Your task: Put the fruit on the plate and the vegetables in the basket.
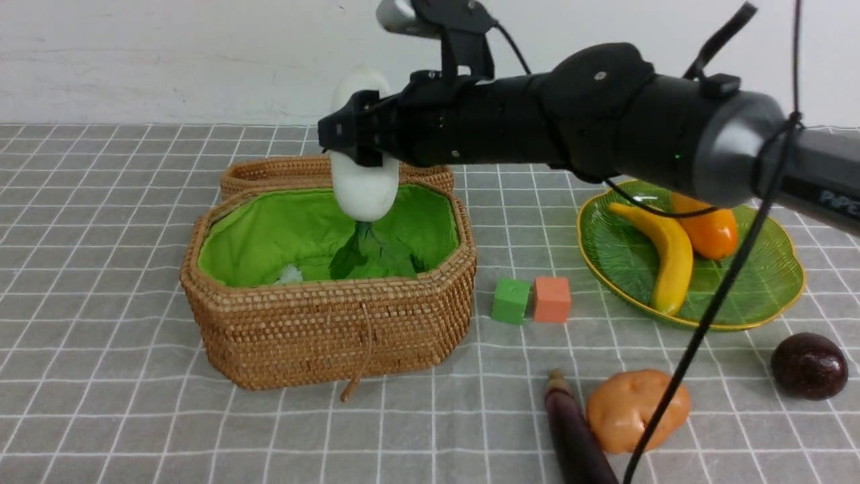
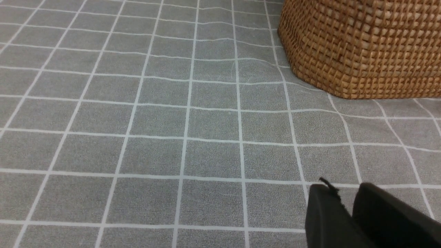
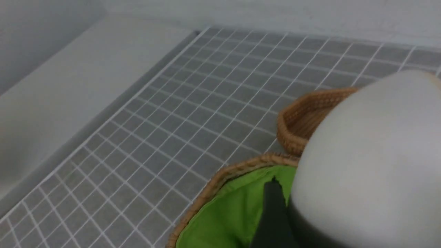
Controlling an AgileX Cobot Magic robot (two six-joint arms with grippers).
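My right gripper (image 1: 363, 144) is shut on the white oval vegetable (image 1: 366, 181), which hangs upright just over the open basket (image 1: 336, 323). In the right wrist view the white vegetable (image 3: 365, 158) fills the frame beside one dark finger (image 3: 274, 210), above the green lining. The banana (image 1: 668, 259) and the mango (image 1: 712, 228) lie on the plate (image 1: 772, 296). On the cloth in front lie the maroon fruit (image 1: 808, 366), the potato (image 1: 628, 410) and the eggplant (image 1: 576, 437). My left gripper (image 2: 346, 188) hovers low beside the basket (image 2: 361, 48), fingers narrowly apart and empty.
The basket's woven lid (image 1: 289, 171) lies open behind it. A green cube (image 1: 510, 300) and an orange cube (image 1: 552, 299) stand between basket and plate. My right arm (image 1: 605, 114) stretches across above the plate. A cord loop (image 1: 359, 376) hangs on the basket's front.
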